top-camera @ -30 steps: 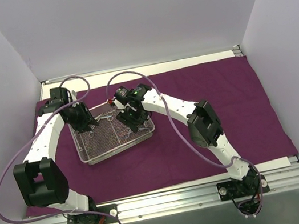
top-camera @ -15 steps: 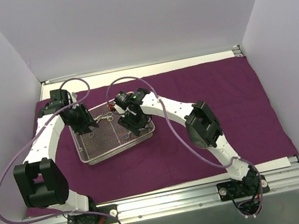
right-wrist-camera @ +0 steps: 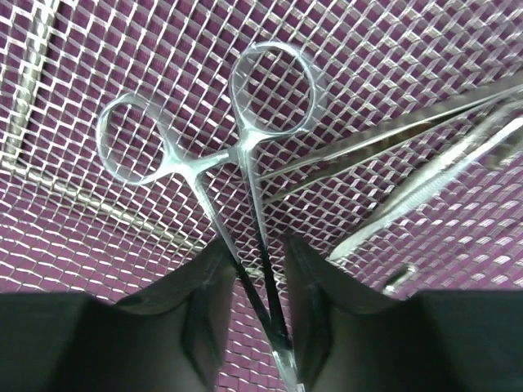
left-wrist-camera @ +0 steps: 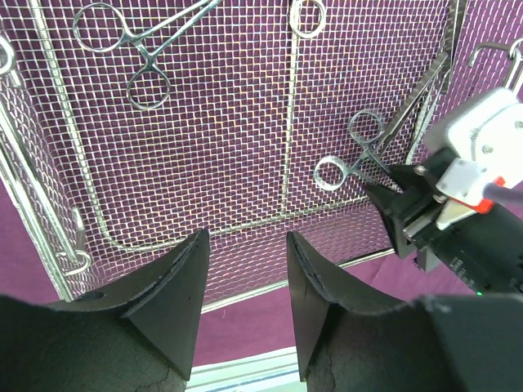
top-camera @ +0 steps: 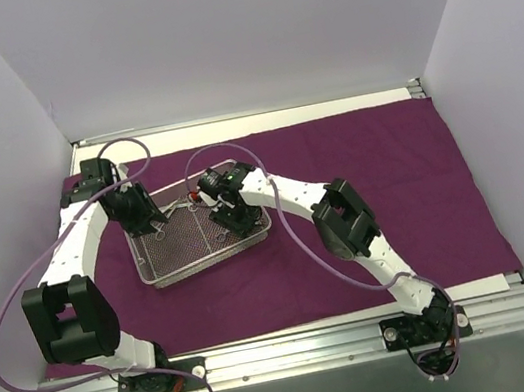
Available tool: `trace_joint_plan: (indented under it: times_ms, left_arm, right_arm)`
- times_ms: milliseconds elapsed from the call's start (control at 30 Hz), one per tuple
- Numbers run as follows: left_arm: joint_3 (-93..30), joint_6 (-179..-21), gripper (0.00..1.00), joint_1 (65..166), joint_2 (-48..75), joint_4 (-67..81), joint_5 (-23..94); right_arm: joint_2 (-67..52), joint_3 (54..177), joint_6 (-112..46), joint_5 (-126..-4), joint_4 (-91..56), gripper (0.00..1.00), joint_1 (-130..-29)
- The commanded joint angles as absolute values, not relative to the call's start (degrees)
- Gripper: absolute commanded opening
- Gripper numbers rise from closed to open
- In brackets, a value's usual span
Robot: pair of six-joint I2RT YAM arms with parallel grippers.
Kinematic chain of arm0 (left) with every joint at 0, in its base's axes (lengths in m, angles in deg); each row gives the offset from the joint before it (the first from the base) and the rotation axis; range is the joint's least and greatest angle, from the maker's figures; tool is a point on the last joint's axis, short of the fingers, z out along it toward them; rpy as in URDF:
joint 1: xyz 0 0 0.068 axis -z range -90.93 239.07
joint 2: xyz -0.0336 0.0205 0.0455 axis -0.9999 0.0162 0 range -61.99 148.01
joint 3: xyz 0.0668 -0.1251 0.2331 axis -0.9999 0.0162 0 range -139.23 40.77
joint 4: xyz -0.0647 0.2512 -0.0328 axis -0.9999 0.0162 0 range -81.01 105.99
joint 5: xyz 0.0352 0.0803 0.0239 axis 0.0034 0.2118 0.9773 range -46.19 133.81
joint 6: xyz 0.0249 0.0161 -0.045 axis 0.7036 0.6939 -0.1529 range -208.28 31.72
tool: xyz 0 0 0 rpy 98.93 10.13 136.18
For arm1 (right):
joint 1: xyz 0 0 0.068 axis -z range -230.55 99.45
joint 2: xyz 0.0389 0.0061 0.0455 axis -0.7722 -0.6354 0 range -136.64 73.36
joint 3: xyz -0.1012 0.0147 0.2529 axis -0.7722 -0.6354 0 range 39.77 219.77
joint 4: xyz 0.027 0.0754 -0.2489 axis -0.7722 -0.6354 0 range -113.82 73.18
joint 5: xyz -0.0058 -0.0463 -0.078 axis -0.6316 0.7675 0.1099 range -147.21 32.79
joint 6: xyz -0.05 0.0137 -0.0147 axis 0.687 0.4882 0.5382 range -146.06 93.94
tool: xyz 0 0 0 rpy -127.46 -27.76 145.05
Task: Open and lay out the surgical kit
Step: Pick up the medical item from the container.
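Note:
The dark purple cloth wrap (top-camera: 392, 183) lies spread flat over the table. The silver wire-mesh tray (top-camera: 207, 259) sits on it at the left. My right gripper (top-camera: 236, 223) is down in the tray's right half. In the right wrist view its narrowly open jaws (right-wrist-camera: 257, 286) straddle the shanks of ring-handled forceps (right-wrist-camera: 204, 139) that lie on the mesh. My left gripper (top-camera: 150, 221) hangs over the tray's far left, open and empty (left-wrist-camera: 245, 245). The left wrist view shows another pair of forceps (left-wrist-camera: 131, 49) and the pair under the right gripper (left-wrist-camera: 359, 147).
More thin steel instruments (right-wrist-camera: 425, 184) lie on the mesh right of the straddled forceps. White walls close in the table on three sides. The cloth's right half (top-camera: 418, 219) is bare. A metal rail (top-camera: 290, 353) runs along the near edge.
My right gripper moved left and lower into the tray over the forceps. My left gripper shifted slightly left toward the tray's far corner.

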State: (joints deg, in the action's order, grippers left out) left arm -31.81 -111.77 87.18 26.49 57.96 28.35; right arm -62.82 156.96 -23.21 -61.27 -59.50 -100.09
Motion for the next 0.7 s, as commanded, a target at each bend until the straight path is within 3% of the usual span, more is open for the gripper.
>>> trace_joint_plan:
  times_ms: [0,67,267,667]
  left_arm:
    - [-32.2,-110.7,0.51,86.2,24.8,56.0,26.9]
    - [-32.4,-110.4,0.52,86.0,24.8,56.4,26.8]
    - [-32.5,-110.8,0.52,85.6,25.0,56.9,25.8]
    - [-28.7,-112.7,0.52,85.6,24.2,54.9,24.1]
  right_arm:
    - [-63.7,160.3,-23.2,-57.5,-62.1,0.29,-100.5]
    - [-63.5,160.9,-23.4,-57.4,-61.7,0.17,-100.6]
    - [-61.2,162.5,-25.0,-54.5,-60.5,0.02,-100.8]
    - [-47.9,160.2,-33.0,-50.3,-56.6,0.0,-95.7]
